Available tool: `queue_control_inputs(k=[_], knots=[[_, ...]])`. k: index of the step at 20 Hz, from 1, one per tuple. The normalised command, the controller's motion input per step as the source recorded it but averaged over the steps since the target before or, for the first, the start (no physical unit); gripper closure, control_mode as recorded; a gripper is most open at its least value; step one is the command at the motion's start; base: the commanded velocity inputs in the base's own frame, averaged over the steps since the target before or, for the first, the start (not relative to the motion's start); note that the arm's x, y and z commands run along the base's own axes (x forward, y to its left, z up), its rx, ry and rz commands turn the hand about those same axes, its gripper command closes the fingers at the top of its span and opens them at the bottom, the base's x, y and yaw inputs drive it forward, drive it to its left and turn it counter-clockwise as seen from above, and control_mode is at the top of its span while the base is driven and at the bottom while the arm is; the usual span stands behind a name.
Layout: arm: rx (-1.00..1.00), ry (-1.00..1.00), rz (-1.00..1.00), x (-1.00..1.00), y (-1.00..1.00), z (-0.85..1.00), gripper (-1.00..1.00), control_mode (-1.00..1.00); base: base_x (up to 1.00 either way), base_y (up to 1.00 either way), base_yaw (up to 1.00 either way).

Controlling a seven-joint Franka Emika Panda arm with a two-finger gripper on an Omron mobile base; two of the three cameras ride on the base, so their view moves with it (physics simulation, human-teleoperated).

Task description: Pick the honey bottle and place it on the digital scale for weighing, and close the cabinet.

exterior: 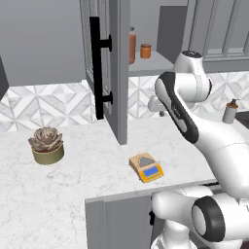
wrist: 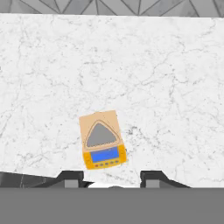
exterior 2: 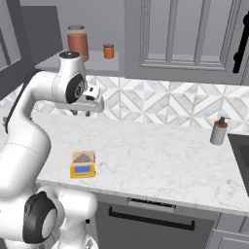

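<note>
The honey bottle (exterior: pixel 132 46) (exterior 2: pixel 78 43), a tall reddish-brown jar with a grey lid, stands on the shelf of the open cabinet (exterior: pixel 116 73). The cabinet's door, with its black bar handle (exterior: pixel 97 73), swings out over the counter and hides part of the bottle in the left base view. The digital scale (exterior: pixel 146 167) (exterior 2: pixel 83 164) (wrist: pixel 103 140) lies flat near the counter's front edge with nothing on it. My gripper (exterior 2: pixel 80 112) (wrist: pixel 111 178) hangs open and empty above the counter, pointing down, with the scale just ahead of its fingertips (wrist: pixel 70 177).
A small orange jar (exterior: pixel 145 50) (exterior 2: pixel 108 51) stands beside the honey bottle on the shelf. A potted succulent (exterior: pixel 47 145) sits on the counter at the left. A soap dispenser (exterior 2: pixel 219 131) (exterior: pixel 230 112) stands at the right, next to the sink (exterior 2: pixel 241 151).
</note>
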Motion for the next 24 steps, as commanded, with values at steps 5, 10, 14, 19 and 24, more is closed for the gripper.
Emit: queue_control_inputs(k=[5, 10, 14, 19, 24], knots=[[0.0, 0.0, 0.02, -0.26, 0.0, 0.0, -1.0, -1.0, 0.0, 0.0, 0.0], [0.02, -0.23, 0.04, -0.61, 0.0, 0.19, -1.0, -1.0, 0.0, 0.0, 0.0], [0.07, -0.35, 0.07, -0.52, 0.0, 0.81, -1.0, -1.0, 0.0, 0.0, 0.0], [0.03, -0.31, 0.03, -0.32, 0.05, 0.88, -1.0, -1.0, 0.0, 0.0, 0.0], [0.0, -0.29, 0.02, -0.13, 0.02, 0.86, -1.0, -1.0, 0.0, 0.0, 0.0]])
